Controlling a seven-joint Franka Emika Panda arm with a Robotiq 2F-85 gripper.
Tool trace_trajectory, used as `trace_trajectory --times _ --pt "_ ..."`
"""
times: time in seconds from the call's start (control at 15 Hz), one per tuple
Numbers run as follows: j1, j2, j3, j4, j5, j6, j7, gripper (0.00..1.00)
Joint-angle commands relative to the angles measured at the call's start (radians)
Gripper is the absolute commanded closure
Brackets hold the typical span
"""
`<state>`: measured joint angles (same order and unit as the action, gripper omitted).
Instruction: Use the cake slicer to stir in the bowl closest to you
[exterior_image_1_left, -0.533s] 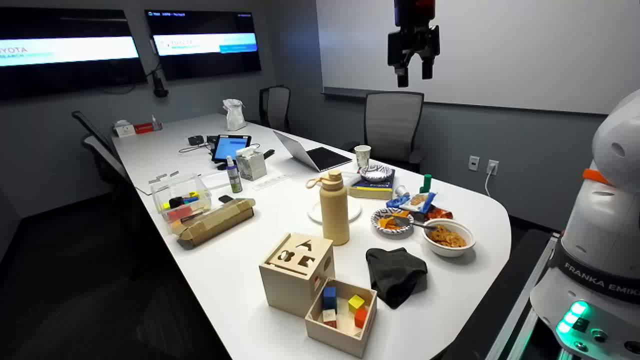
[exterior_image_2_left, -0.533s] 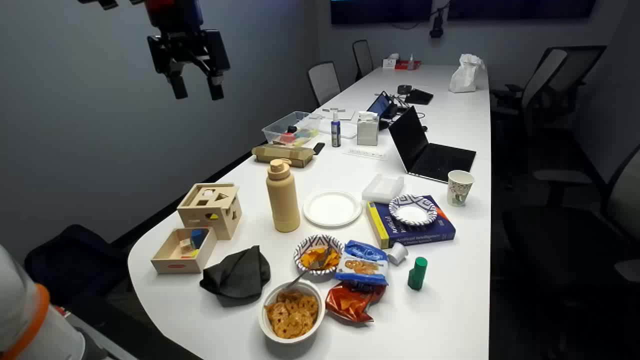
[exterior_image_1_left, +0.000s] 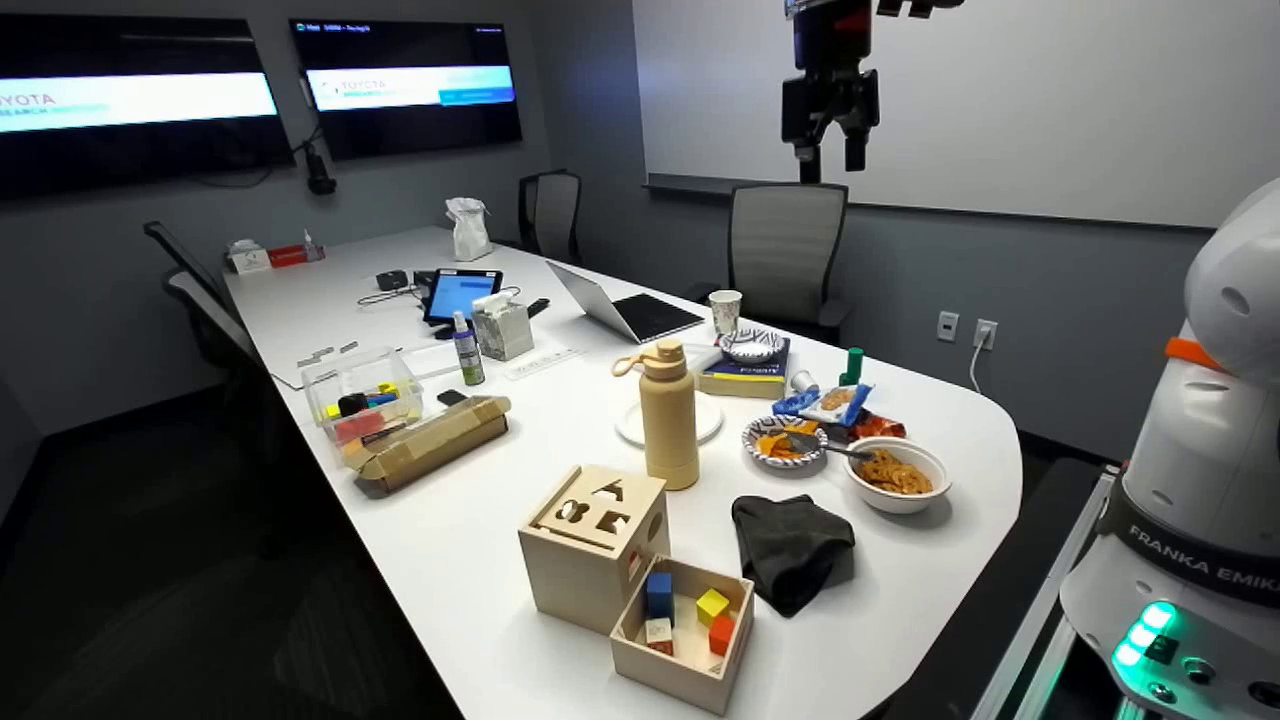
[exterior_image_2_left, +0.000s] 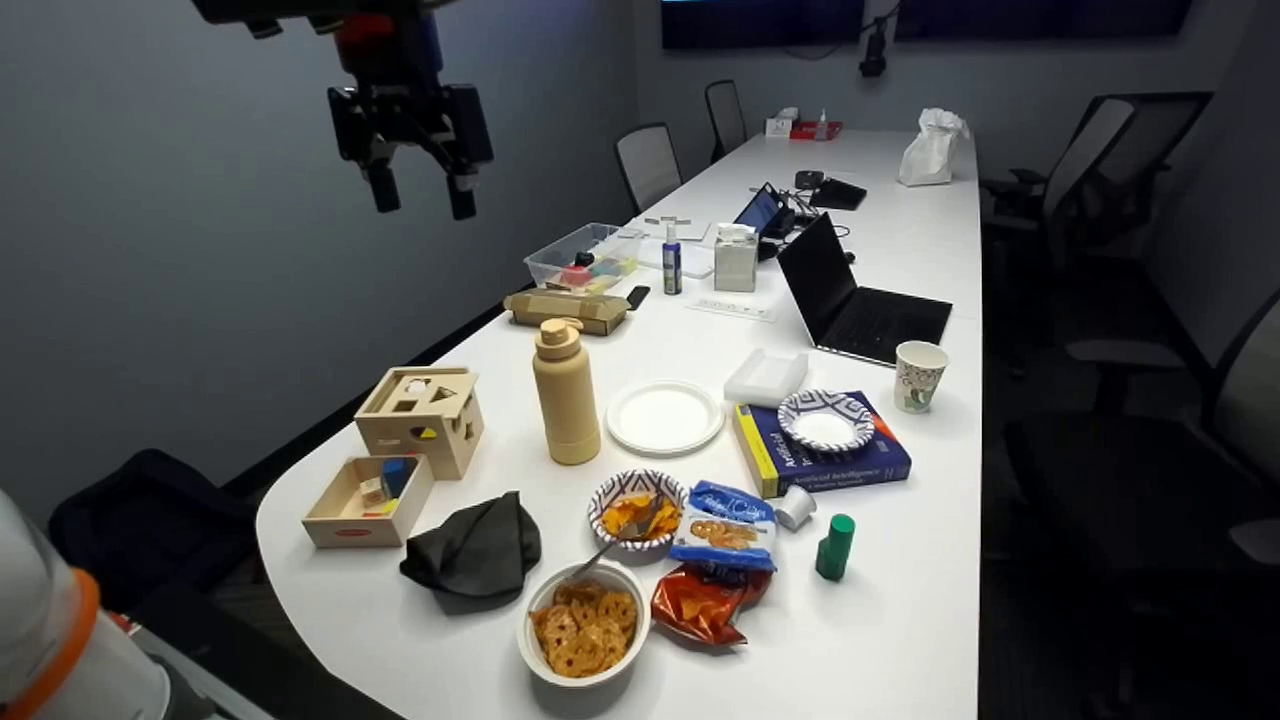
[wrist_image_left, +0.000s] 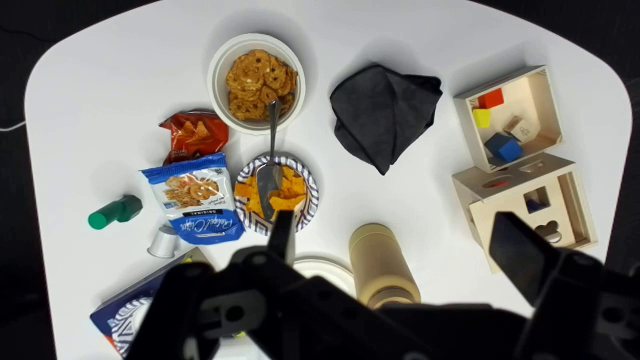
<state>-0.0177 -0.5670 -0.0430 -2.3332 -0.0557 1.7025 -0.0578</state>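
The metal cake slicer (wrist_image_left: 270, 180) lies with its blade on orange chips in a blue-and-white patterned bowl (wrist_image_left: 313, 196). Its handle (exterior_image_2_left: 595, 560) rests over the rim of the white bowl (exterior_image_2_left: 535, 650), its end above the food. The white bowl (exterior_image_1_left: 900, 502) holds brown pretzel crisps and stands nearest the robot base. My gripper (exterior_image_1_left: 832, 165) is open and empty, high above the table in both exterior views (exterior_image_2_left: 424, 205). In the wrist view its fingers (wrist_image_left: 395, 216) are wide apart, over the bottle area. Nothing is between them.
A tan bottle (exterior_image_1_left: 668, 425) stands upright near a white plate (exterior_image_2_left: 665, 418). A black cloth (wrist_image_left: 382, 115), snack bags (exterior_image_2_left: 725, 530), and a wooden shape box (exterior_image_2_left: 420, 420) with an open block tray (wrist_image_left: 540, 105) surround the bowls. A book (exterior_image_2_left: 820, 470) carries another patterned bowl (exterior_image_2_left: 825, 422).
My gripper has moved slightly lower in both exterior views, and to the right in the view where the wall is behind it. It stays open. Objects on the table have not moved.
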Motion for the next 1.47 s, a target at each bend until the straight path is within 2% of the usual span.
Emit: trace_trajectory --times 0.0,0.33,0.6,1.07,1.4 --pt "-0.003 0.104 -0.102 0.004 0.059 0.05 -0.135 0.0" --pt "-0.02 0.298 -0.205 0.012 0.154 0.113 -0.317 0.0" --pt "-0.052 0.464 -0.233 0.016 0.24 0.152 -0.435 0.0" --pt "-0.163 0.718 -0.203 -0.035 0.448 0.254 -0.592 0.0" --pt "-0.24 0.829 -0.165 -0.054 0.529 0.344 -0.684 0.0"
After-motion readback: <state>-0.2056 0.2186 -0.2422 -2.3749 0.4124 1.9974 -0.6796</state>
